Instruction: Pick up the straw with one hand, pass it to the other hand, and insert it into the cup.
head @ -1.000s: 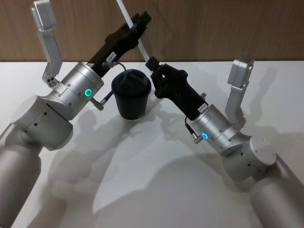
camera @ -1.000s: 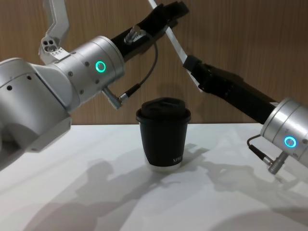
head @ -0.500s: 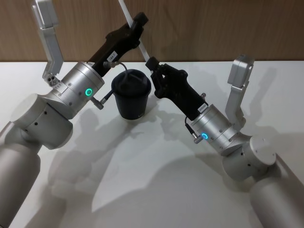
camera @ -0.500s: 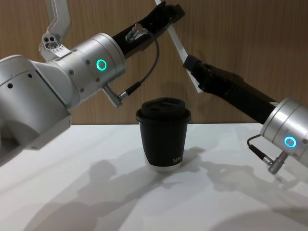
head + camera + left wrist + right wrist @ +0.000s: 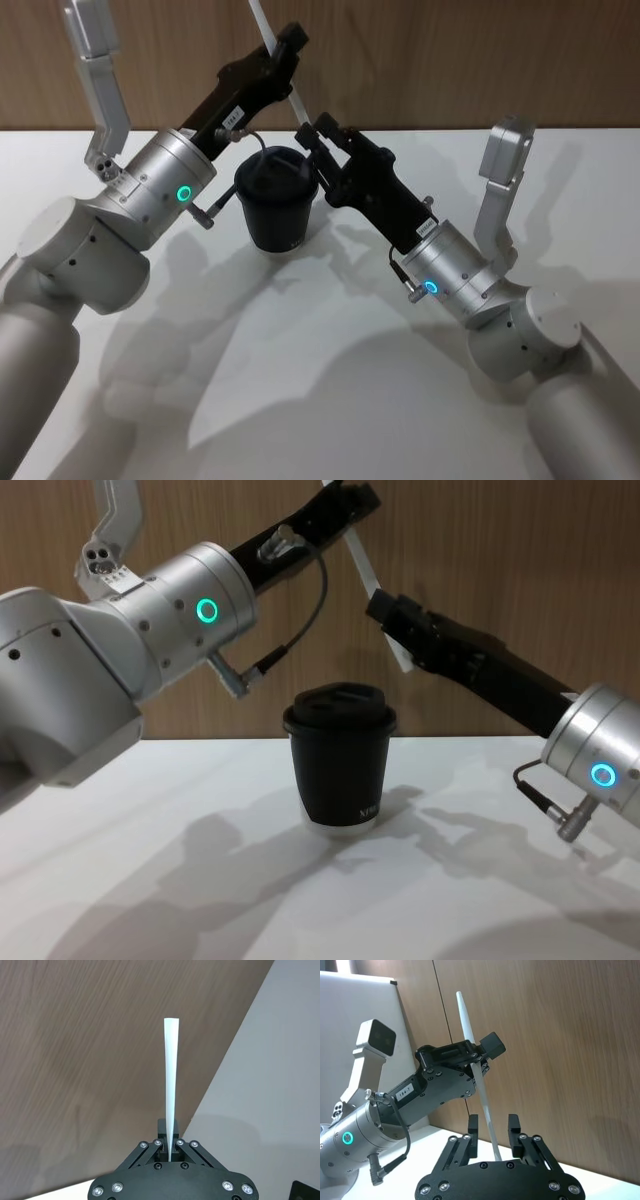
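The right gripper [image 5: 493, 1121] has just opened around the straw [image 5: 465, 1020], so the left gripper [image 5: 169, 1132] (clenched on it) alone holds it for the cup [image 5: 338, 770].

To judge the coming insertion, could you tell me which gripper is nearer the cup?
Right. The right gripper hangs open above the cup's right side, around the straw's lower end; the left gripper grips the straw higher up, farther above the cup.
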